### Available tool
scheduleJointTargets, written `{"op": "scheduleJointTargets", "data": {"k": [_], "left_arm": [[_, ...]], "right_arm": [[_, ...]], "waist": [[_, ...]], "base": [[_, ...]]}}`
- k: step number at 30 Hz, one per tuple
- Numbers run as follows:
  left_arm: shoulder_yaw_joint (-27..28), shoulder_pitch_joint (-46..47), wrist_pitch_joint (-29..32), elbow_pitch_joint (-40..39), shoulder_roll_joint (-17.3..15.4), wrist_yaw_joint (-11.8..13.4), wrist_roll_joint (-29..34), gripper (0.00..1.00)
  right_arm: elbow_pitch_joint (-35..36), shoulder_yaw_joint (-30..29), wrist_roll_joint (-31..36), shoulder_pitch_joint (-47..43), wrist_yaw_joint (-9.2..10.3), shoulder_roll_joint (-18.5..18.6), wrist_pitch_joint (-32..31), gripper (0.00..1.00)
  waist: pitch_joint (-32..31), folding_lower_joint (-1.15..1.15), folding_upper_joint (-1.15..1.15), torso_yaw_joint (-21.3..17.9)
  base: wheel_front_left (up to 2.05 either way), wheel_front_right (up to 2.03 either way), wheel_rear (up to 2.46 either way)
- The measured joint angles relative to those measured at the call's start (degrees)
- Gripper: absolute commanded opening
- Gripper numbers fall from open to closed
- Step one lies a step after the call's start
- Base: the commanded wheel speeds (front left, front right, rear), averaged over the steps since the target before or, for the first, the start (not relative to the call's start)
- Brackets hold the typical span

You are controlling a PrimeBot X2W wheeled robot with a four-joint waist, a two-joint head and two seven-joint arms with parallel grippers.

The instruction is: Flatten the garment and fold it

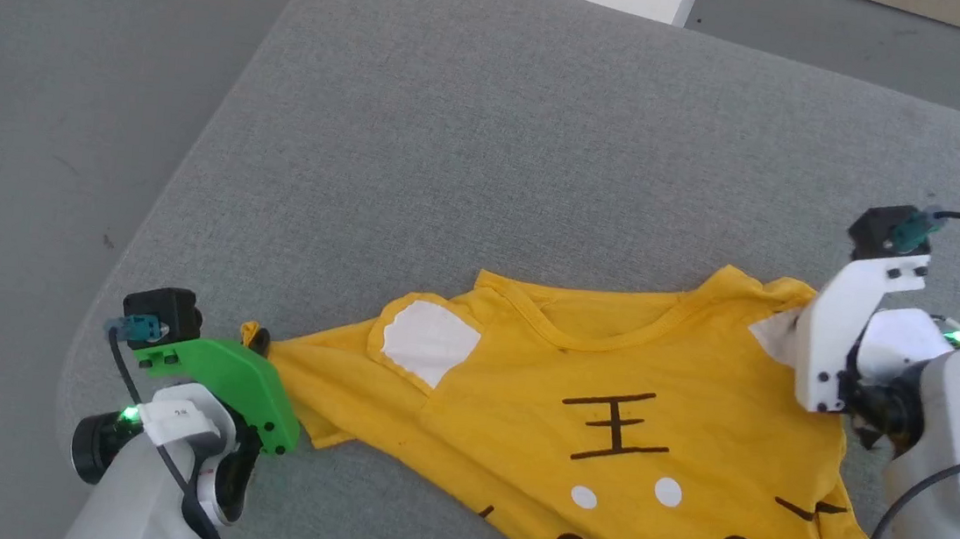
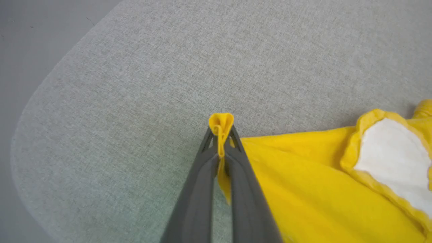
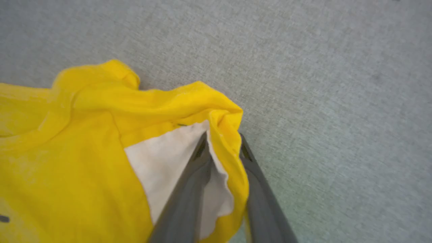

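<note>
The left gripper (image 2: 221, 135) is clamped on the tip of one sleeve of the yellow T-shirt (image 1: 603, 457), a pinch of cloth poking out past its dark fingers. From there the cloth runs taut toward the robot's right. Across the shirt, the right gripper (image 3: 222, 141) has its two fingers either side of a raised fold at the other shoulder, beside a white patch (image 3: 162, 162); whether they have bitten down on it cannot be told. The shirt lies print-up on the near right part of a grey padded table (image 1: 502, 131), collar (image 1: 608, 313) away from the robot. Its shoulder line runs left to right between the two grippers, so any flattening pull would likely go outward along that line. The right shoulder is bunched and the left sleeve narrowed to a point. Grey floor (image 1: 40, 86) lies beyond the table's rounded corner; nothing stands between the arms.
</note>
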State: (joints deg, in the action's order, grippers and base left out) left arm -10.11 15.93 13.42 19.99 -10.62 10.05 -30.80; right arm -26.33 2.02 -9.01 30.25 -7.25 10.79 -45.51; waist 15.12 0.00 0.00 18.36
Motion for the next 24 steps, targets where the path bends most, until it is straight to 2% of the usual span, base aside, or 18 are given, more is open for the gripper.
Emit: {"op": "scheduleJointTargets", "data": {"k": [5,12,17,24], "left_arm": [[-0.18,0.33,-2.16,-1.13,-0.26,-1.9,-0.03,0.0],[0.64,6.34,-4.04,-5.21,-0.68,-7.36,-3.25,0.0],[1.76,13.67,-4.42,-7.39,-1.48,-10.06,-4.79,0.0],[3.5,27.71,-3.71,-6.98,-3.13,-11.24,-6.41,0.0]], "right_arm": [[3.76,2.11,-1.66,-1.71,-0.07,1.97,-0.09,0.0],[10.73,1.53,-2.08,-0.39,-0.31,7.42,0.99,0.0],[14.23,0.31,-1.49,4.75,-0.31,11.38,1.54,0.0],[14.75,0.0,0.15,17.56,-0.32,14.1,5.15,0.0]], "waist": [[-0.75,0.0,0.0,-1.13],[-1.75,0.0,0.0,-4.1],[-1.6,0.0,0.0,-7.07],[1.41,0.0,0.0,-10.92]], "base": [[0.0,0.0,0.0],[0.0,0.0,0.0],[0.0,0.0,0.0],[0.0,0.0,0.0]]}}
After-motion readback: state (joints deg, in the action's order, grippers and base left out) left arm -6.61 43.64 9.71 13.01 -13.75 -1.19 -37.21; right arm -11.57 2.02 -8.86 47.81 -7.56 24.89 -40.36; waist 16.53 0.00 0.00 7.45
